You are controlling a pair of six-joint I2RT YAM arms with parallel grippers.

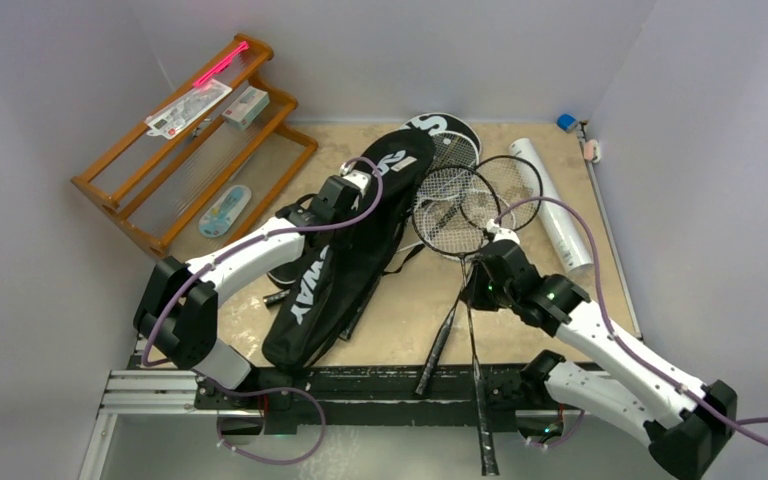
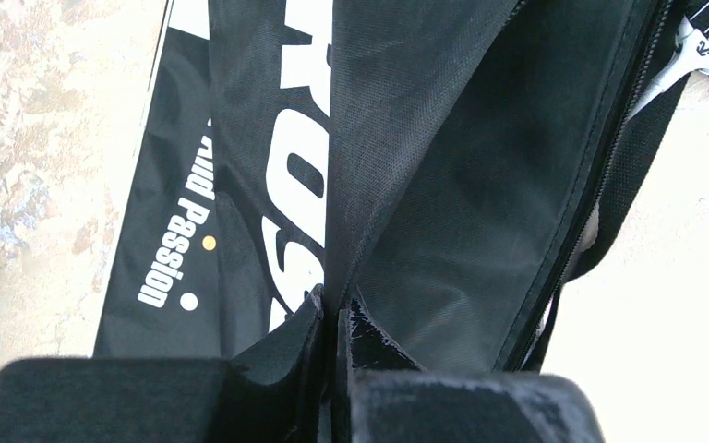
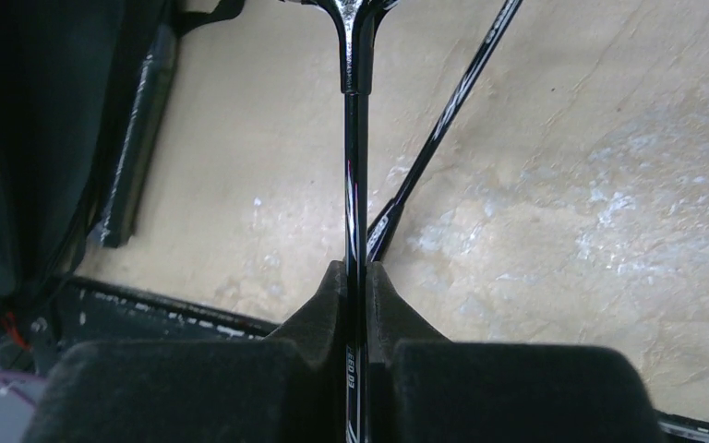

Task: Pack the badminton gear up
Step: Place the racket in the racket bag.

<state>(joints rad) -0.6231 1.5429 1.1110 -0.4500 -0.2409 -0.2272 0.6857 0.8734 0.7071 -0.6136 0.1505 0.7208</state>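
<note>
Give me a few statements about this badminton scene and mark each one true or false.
1. The right gripper is shut on a racket shaft. True.
2. The left gripper is open above the rackets. False: it is shut on the black cover, pinching its fabric.
3. The white tube stands upright. False: it lies on its side at the far right.
4. The wooden rack sits at the far left. True.

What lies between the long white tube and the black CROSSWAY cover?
Overlapping strung racket heads lie on the table between the white tube and the CROSSWAY cover; the top view shows it.
</note>
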